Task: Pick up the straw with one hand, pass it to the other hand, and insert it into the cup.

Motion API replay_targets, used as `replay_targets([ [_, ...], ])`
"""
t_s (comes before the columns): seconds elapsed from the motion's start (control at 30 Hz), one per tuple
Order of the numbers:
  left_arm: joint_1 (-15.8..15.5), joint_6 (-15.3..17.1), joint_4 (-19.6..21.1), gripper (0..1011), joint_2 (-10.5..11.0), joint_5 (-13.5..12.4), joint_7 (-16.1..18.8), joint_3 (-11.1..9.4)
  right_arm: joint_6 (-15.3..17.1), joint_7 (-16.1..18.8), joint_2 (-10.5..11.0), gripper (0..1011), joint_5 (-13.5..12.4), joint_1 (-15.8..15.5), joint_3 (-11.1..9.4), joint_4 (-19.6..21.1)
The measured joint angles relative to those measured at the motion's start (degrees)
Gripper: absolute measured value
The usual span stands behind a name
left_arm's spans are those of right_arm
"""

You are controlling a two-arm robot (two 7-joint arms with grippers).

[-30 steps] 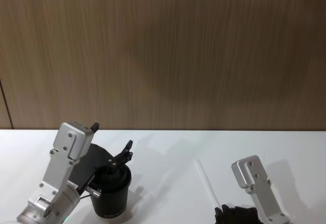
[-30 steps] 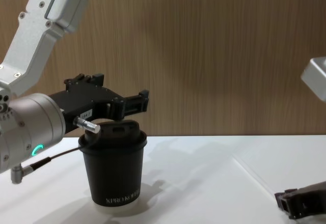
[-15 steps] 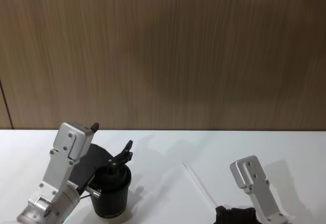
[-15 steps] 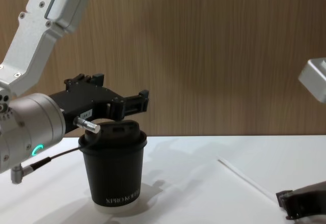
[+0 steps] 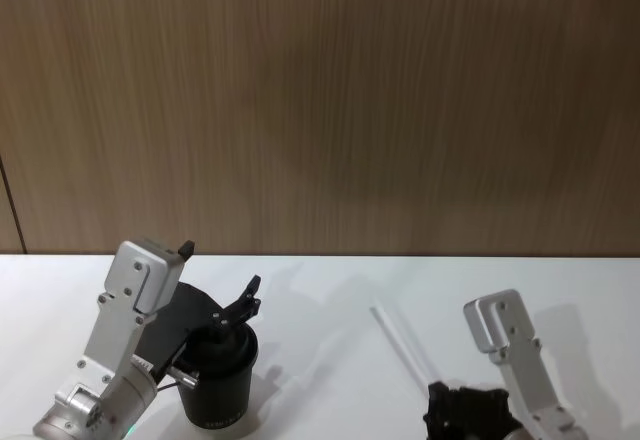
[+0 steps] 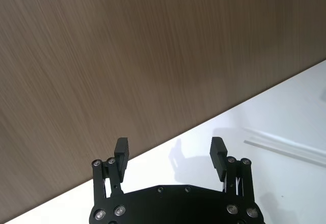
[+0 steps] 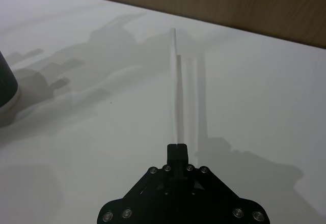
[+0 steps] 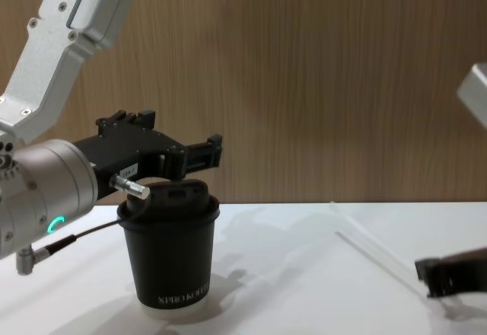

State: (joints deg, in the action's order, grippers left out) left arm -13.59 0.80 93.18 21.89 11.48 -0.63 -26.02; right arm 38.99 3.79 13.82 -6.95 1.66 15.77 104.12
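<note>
The room behind is closed off by a wall (image 5: 320,100) of brown wood-grain panelling, which is seen across the whole width of the head view and the chest view. Below it a plain white table (image 5: 330,290) is spread out, matte and bare, and soft grey shadows of the arms are cast across it. On the robot's left side the left gripper (image 6: 170,150) is carried by a silver arm and is held level just above the lid of the cup; its two black fingers are spread wide apart and nothing is held between them, while a small silver plug is seen at its flank in the chest view. On the robot's right side the right gripper (image 7: 177,148) is held low over the table, and its fingers are pressed together on the near end of the straw. The cup (image 8: 171,251) is stood upright on the table at the robot's left, black with a domed black lid and white lettering near its base. The straw (image 7: 178,86), thin, white and slightly translucent, is pinched at one end and is pointed forward and away from the right gripper, well apart from the cup; its far end is raised clear of the table, as is shown by the separate shadow lines laid beside it
</note>
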Motion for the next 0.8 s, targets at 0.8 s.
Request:
replay_targets([
  [0.8,0.0,0.0,0.0,1003,0.0,0.0,0.0,0.0,-16.2,5.9,-0.4,0,-3.1,0.3,-3.1,3.6],
])
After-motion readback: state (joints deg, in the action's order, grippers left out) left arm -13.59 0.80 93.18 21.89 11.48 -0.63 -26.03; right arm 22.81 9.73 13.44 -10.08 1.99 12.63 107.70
